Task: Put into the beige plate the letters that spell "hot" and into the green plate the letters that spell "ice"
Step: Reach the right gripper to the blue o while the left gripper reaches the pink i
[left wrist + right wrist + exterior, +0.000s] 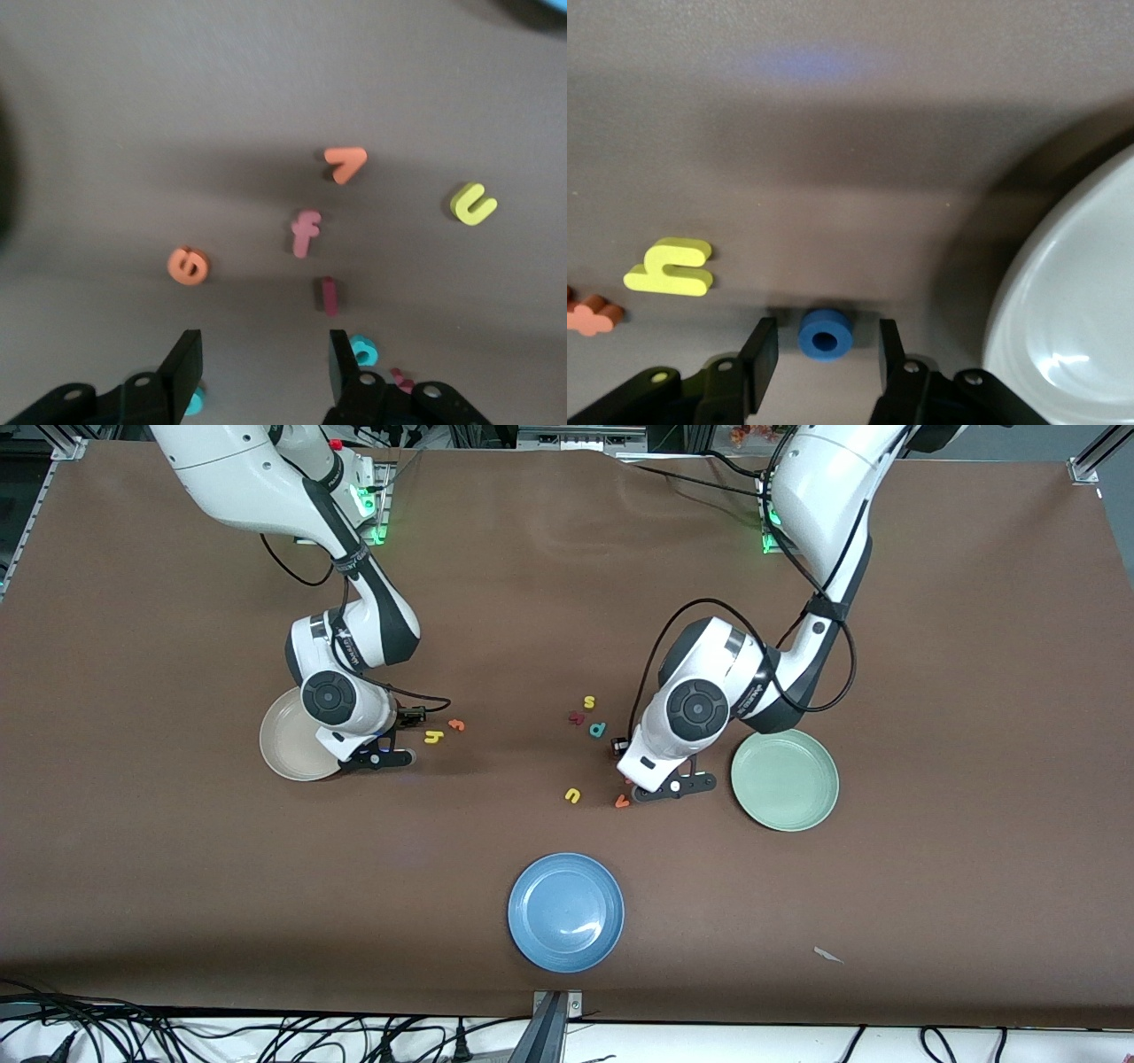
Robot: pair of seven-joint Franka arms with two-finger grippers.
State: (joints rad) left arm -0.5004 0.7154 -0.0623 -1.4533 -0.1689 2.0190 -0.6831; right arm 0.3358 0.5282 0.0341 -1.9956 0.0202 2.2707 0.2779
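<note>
Right gripper: jaws open, straddling blue o; light, squashy foam, pinching outer rim. Left gripper: jaws open, bracketing nothing.

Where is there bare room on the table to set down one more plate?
Bare cloth lies between the blue plate and the beige plate, and between the blue plate and the green plate. It is crowded between the two grippers, where the yellow u, the yellow s and other letters lie.
</note>
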